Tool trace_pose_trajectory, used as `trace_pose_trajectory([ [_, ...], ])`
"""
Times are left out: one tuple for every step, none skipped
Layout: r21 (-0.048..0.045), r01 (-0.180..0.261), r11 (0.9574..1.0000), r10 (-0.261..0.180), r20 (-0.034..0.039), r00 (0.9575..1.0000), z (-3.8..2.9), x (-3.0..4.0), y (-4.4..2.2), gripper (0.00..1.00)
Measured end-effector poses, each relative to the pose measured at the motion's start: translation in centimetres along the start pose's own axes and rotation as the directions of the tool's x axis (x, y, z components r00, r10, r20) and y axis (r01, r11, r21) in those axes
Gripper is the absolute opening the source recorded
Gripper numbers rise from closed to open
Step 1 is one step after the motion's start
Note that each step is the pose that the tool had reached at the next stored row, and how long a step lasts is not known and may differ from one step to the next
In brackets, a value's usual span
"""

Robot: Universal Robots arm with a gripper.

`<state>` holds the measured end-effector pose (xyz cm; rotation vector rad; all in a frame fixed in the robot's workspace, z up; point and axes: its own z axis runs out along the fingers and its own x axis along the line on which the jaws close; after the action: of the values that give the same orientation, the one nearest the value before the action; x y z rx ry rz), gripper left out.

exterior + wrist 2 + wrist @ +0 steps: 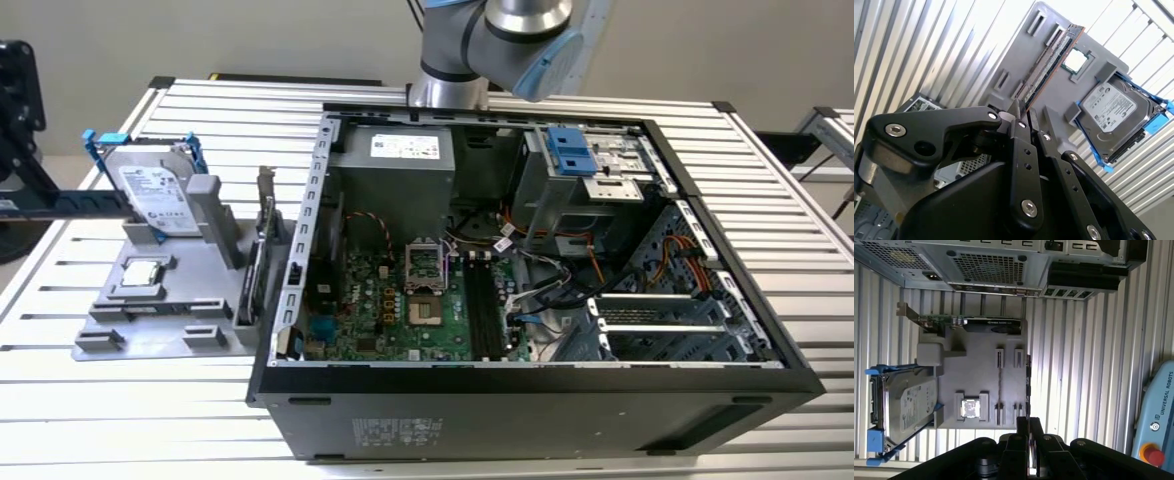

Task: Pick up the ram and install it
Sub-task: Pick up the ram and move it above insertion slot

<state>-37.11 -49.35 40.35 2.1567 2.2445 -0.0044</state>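
Exterior view: ram (pixel 80 204) held at the far left, parts holder and open case to its right.
At the exterior view's left edge the dark, narrow stick is held level and crosses in front of the lower corner of the hard drive (pixel 158 195). In both wrist views the gripper (pixel 1025 112) has its fingers nearly closed, clamped around the middle of the ram, with one end of the stick projecting over the edge of the grey holder (pixel 147 335). The holder rests on the slatted table (pixel 134 430) and also carries a processor chip (pixel 143 272) and, on its right side, an upright expansion card (pixel 267 240). Just beside the card stands the open computer case (pixel 534 395). Its long black slots (pixel 483 300) on the motherboard (pixel 387 300) lie well apart from the ram.
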Motion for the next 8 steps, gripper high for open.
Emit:
trace_pose_trajectory([
  [0.0,0.0,1.0,0.0,0.0,1.0,-0.05,0.0,0.0,0.0],
  [0.0,0.0,1.0,0.0,0.0001,1.0,-0.1,0.0,0.0,0.0],
  [0.0001,0.0,1.0,0.0,0.0001,1.0,-0.16,0.0,0.0,0.0],
  [0.0,0.0,1.0,0.0,0.0001,1.0,-0.21,0.0,0.0,0.0],
  [0.0,0.0,1.0,0.0,0.0,1.0,-0.27,0.0,0.01,0.0],
  [0.0,0.0,1.0,0.0,0.0,1.0,-0.33,-0.01,0.01,0.0],
  [0.0,0.0,1.0,0.0,0.0,1.0,-0.38,-0.01,0.01,0.0],
  [0.0,0.0,1.0,0.0,0.0001,1.0,-0.43,-0.01,0.01,0.0],
])
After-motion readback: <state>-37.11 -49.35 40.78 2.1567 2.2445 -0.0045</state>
